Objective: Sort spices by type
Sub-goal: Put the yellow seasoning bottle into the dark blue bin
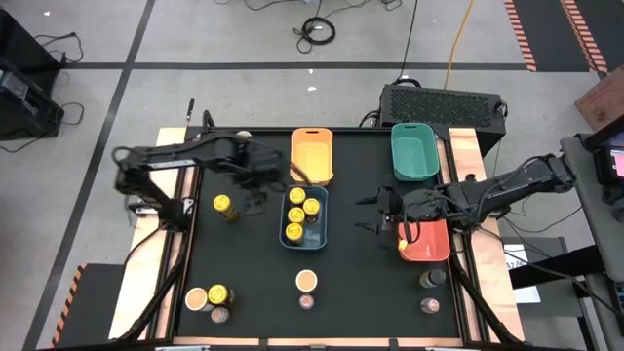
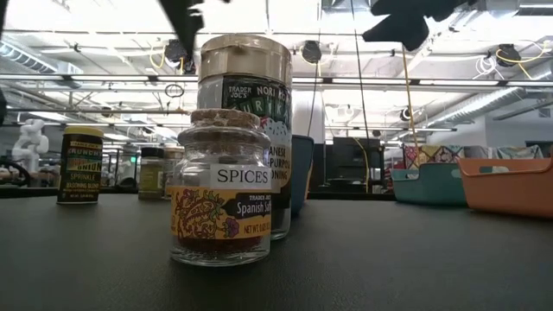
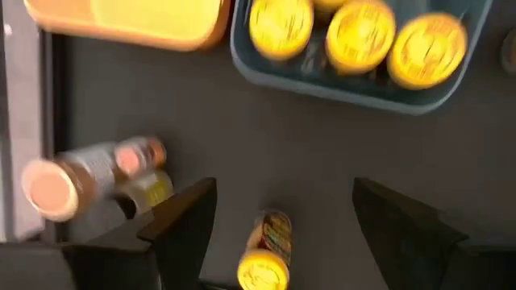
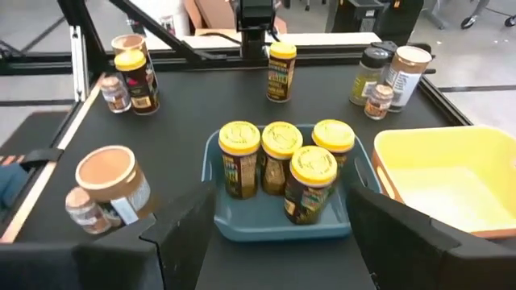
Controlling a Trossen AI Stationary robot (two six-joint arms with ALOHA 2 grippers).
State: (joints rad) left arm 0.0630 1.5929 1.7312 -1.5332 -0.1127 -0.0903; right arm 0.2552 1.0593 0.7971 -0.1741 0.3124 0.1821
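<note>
Left gripper point(image 1: 255, 203) fingers spread, empty; yellow-lidded jar point(image 1: 224, 205) stands just beside, apparently untouched. Right gripper point(image 1: 375, 214) spread, empty, facing blue tray point(image 1: 322, 232) of four jars.

A grey floor point(image 1: 88, 117) crossed by dark tape lines surrounds the black counter point(image 1: 351, 283). Cables point(image 1: 317, 29) lie coiled on the floor beyond the far edge, where a black perforated box point(image 1: 439, 99) sits. Orange-and-black hazard stripes point(image 1: 522, 34) mark the floor at far right. Overhead, a white ceiling point(image 2: 484, 34) carries pipes, beams and bright light strips.
</note>
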